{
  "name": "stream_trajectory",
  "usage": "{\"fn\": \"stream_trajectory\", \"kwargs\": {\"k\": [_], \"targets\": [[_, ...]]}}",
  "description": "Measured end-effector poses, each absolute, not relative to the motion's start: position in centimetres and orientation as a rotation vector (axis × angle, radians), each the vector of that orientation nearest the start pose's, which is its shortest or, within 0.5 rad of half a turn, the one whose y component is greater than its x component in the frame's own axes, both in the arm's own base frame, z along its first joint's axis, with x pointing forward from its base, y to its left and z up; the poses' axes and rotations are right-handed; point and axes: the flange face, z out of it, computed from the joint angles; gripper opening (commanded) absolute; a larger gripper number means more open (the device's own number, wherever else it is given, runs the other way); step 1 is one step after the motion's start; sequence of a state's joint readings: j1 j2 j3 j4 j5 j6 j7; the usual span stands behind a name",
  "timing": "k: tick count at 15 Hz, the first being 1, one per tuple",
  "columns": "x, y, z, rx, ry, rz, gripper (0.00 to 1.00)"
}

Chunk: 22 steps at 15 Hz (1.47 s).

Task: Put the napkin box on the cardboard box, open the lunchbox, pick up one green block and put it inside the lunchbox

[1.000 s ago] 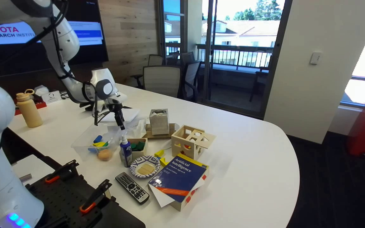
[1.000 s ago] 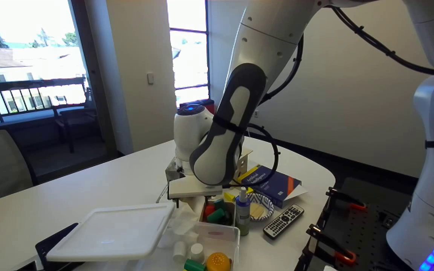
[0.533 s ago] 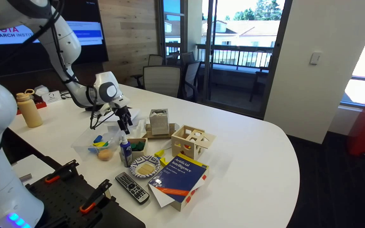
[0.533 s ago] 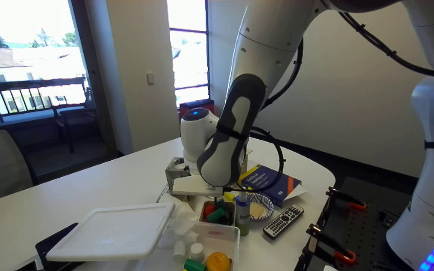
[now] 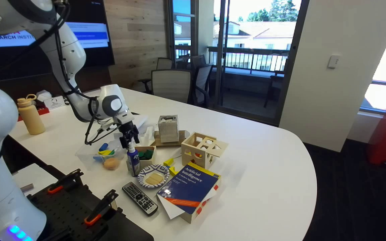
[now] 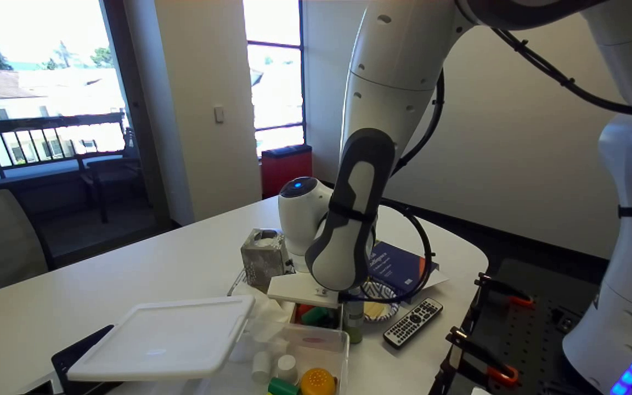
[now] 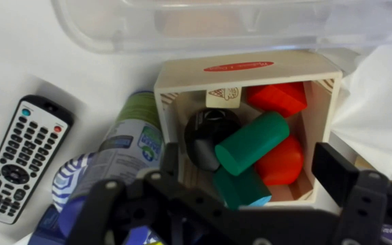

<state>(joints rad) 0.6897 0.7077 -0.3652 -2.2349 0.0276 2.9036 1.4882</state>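
Has lowered the end effector [image 7: 250,161], spread wide and gripping nothing, over the wooden bin [image 7: 247,75] since a moment ago. Could strike bin walls or topple the adjacent spray bottle [image 7: 128,136] by descending misaligned. Presumably seeks the green block [image 7: 252,143] in the bin, near the open lunchbox [image 7: 196,44].

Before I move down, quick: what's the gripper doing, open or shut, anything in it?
Gripper: open, holding nothing; jaws wide apart above the wooden box, with the top green block not gripped.
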Motion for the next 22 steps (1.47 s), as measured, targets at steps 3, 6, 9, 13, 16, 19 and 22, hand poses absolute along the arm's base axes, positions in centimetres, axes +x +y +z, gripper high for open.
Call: {"fn": "stream_trajectory", "kwargs": {"k": [3,6,9,13,16,19,22], "targets": [[49.7,14.7,6.6,-2.723,1.778,-0.289,1.00],[49.5,14.8,5.8,-2.674,1.819,-0.286,1.00],[49.8,14.9,5.3,-2.633,1.846,-0.298,1.00],[50.6,15.1,4.9,-2.575,1.900,-0.317,1.00],[51.1,15.1,4.6,-2.540,1.936,-0.333,1.00],[51.5,14.8,4.1,-2.501,1.988,-0.347,1.00],[51.8,14.5,3.8,-2.445,2.057,-0.378,1.00]]}}
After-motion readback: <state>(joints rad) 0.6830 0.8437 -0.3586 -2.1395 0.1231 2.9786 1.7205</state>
